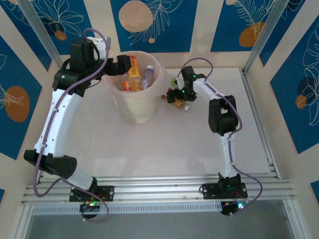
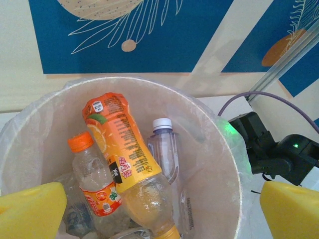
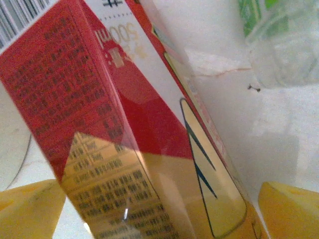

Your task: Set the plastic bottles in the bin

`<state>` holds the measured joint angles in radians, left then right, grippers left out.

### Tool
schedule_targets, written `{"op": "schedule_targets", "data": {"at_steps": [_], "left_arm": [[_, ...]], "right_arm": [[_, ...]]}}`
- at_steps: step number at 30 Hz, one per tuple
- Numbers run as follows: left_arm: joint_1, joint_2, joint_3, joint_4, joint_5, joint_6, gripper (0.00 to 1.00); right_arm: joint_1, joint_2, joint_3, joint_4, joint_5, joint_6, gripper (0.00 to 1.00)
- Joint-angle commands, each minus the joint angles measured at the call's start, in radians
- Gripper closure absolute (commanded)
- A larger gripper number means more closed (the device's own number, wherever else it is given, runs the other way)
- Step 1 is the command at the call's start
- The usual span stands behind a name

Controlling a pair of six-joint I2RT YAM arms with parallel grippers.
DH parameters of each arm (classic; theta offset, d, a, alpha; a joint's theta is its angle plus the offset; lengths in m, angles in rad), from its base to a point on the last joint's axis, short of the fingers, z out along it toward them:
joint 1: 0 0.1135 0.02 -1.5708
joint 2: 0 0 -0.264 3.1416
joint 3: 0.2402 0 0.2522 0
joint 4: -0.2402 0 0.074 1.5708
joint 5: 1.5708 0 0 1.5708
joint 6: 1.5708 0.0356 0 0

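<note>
While the left end effector (image 1: 121,64) hangs wide open, empty, over the round translucent bin (image 1: 134,107), an orange-labelled bottle (image 2: 122,144) inside slants neck-down beside an upright clear bottle (image 2: 164,149). The right end effector (image 3: 159,214), jaws spread, straddles a glossy red-and-yellow carton (image 3: 124,149) on the bench (image 1: 189,144).

place: pretty sure this is a robot lab test cell, not a home or kitchen
framing: slotted aluminium rails (image 1: 159,185) along the near edge, metal corner posts (image 1: 264,35) at the walls
walls: blue printed panels (image 1: 164,25) with leaf and orange-circle art, boxing in three sides like a booth
hardware: left arm (image 1: 55,119) and right arm (image 1: 222,119), both white, bolted to the rails, purple cables (image 1: 199,62) looping off them, little green lights on
surface: plain white table (image 1: 164,149) with a bin (image 1: 134,107) and plastic bottles (image 1: 133,69)
</note>
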<state>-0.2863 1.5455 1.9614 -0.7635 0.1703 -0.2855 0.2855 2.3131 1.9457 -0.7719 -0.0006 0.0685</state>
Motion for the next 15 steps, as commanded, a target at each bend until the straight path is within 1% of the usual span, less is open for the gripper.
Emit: {"op": "schedule_targets", "data": {"at_steps": [1, 13, 15], "left_arm": [[0.007, -0.022, -0.009, 0.019, -0.010, 0.000, 0.00], [0.007, -0.023, -0.019, 0.019, -0.012, 0.002, 0.01], [0.007, -0.025, -0.021, 0.019, -0.013, 0.001, 0.00]], "right_arm": [[0.017, 0.037, 0.042, -0.026, 0.055, -0.025, 0.01], [0.060, 0.066, 0.049, -0.030, 0.058, -0.048, 0.13], [0.065, 0.065, 0.045, -0.035, 0.065, -0.047, 0.18]]}}
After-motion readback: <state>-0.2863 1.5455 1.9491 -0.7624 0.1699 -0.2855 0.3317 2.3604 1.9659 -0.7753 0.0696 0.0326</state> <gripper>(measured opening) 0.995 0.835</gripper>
